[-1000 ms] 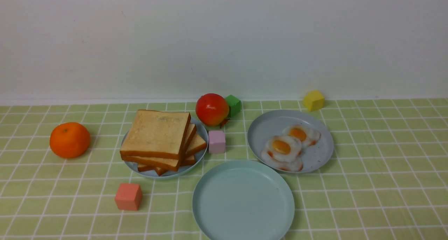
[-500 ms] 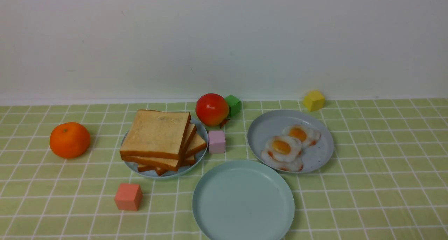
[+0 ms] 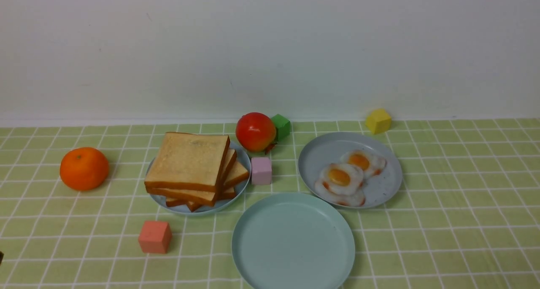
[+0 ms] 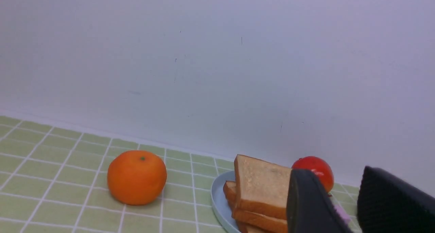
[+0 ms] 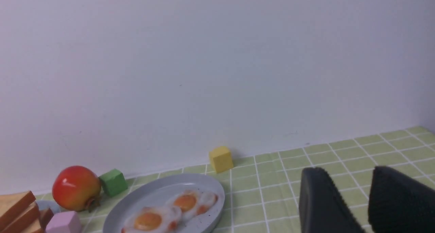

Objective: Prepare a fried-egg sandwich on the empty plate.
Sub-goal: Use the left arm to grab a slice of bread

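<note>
The plate (image 3: pixel 293 238) is bare; no step is begun yet. The left hand (image 4: pixel 334 173) and right hand (image 5: pixel 346 171) are spread, holding nothing. Next, probably: bring the top toast (image 3: pixel 187 160) over.

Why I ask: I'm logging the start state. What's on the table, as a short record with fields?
empty plate: mint-green, bare, nearest the robot
toast slices: stacked on the left blue-grey plate
fried eggs: overlapping on the right blue-grey plate
fruit: orange far left; red fruit touching the green cube
other cubes: salmon cube, lilac cube, yellow cube
left gripper: open, holding nothing
right gripper: open, holding nothing
</note>
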Robot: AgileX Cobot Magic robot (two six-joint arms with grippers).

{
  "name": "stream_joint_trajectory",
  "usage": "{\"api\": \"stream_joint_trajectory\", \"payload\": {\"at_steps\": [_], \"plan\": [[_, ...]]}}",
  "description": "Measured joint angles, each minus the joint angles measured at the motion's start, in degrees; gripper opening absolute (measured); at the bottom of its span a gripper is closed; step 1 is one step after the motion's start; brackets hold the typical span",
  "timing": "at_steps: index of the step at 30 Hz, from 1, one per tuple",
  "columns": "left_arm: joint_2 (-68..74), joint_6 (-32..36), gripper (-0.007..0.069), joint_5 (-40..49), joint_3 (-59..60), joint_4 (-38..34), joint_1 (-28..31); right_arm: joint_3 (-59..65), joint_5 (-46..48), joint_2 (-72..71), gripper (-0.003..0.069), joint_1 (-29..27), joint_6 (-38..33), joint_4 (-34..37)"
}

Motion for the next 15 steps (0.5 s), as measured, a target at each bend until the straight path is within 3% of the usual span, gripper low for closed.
{"api": "stream_joint_trajectory", "payload": {"at_steps": [15], "plan": [[0.00,-0.19,0.0238,3.56,0.04,-0.11,0.00,0.00,1.52,0.00,0.0241,0.00,0.00,-0.12]]}}
